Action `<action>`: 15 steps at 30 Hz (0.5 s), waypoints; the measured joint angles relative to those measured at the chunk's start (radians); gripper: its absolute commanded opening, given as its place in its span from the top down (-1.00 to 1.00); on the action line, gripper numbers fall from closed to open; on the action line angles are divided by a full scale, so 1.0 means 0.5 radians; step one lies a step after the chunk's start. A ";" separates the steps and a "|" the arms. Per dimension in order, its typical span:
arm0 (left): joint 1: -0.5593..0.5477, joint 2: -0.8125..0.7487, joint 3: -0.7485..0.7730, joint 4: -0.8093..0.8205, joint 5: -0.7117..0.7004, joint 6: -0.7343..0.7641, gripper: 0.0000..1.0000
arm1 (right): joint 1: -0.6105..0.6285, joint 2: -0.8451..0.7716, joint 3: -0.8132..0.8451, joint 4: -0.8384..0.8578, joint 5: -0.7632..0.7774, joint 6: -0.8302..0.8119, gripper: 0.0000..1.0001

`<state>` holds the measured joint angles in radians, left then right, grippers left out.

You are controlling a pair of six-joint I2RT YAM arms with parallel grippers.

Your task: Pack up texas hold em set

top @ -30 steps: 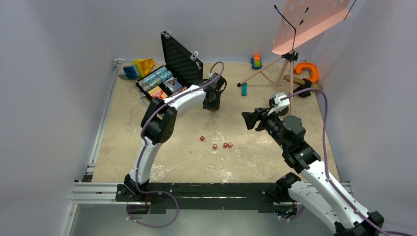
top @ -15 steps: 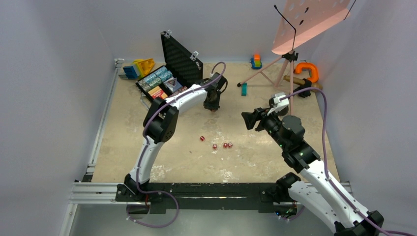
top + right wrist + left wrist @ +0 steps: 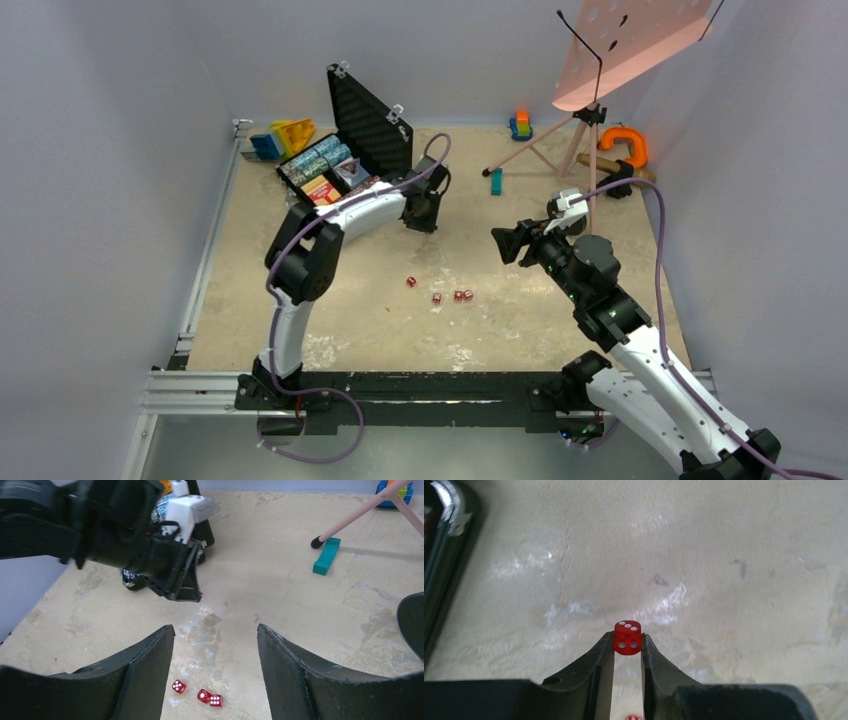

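the left gripper (image 3: pixel 628 646) is clenched on a single red die (image 3: pixel 627 636), pinched at the very tips of its two fingers (image 3: pixel 600 661) with three white dots up and two facing the wrist camera. the bare table (image 3: pixel 724 570) lies under it, a little blurred. off to the gripper's left and slightly behind it sits the open briefcase (image 3: pixel 300 178), whose silver corner (image 3: pixel 449 502) shows at the upper left edge of the wrist view. its foam-lined lid (image 3: pixel 368 120) stands up at the far side. inside the tray lie rows of chips (image 3: pixel 318 158), and the orange-red card box (image 3: pixel 322 187) lies at the end nearer the arm bases. beyond the case, further to the left, are blue and yellow toy blocks (image 3: pixel 280 138). in front of the left gripper, towards the bases and a touch to the right, four loose dice (image 3: pixel 436 297) lie in a short row on the table, well apart from both grippers. the right gripper (image 3: pixel 215 645) hangs above and to the right of them with its jaws spread and nothing between them. three of the dice show low between its fingers in its own wrist view, with the left arm's black head further off. behind it and to its right lie a teal block (image 3: pixel 496 181) and the pink music stand (image 3: pixel 625 40).
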<state>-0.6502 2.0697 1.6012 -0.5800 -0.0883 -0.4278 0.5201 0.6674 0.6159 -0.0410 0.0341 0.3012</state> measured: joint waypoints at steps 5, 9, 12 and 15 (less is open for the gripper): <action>0.001 -0.437 -0.260 0.009 -0.028 0.011 1.00 | 0.001 -0.001 0.000 0.000 0.001 0.000 -0.31; 0.033 -0.721 -0.404 -0.010 -0.079 -0.002 1.00 | 0.000 -0.002 0.000 -0.001 0.002 0.000 -0.30; 0.128 -0.848 -0.491 -0.012 -0.132 -0.040 1.00 | 0.001 -0.011 -0.001 -0.005 0.002 0.000 -0.30; 0.272 -0.919 -0.534 -0.043 -0.251 -0.098 1.00 | 0.000 -0.030 -0.002 -0.008 0.003 0.000 -0.30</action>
<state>-0.5140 1.6100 1.3342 -0.6018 -0.2138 -0.4770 0.5201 0.6525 0.6147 -0.0452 0.0357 0.3012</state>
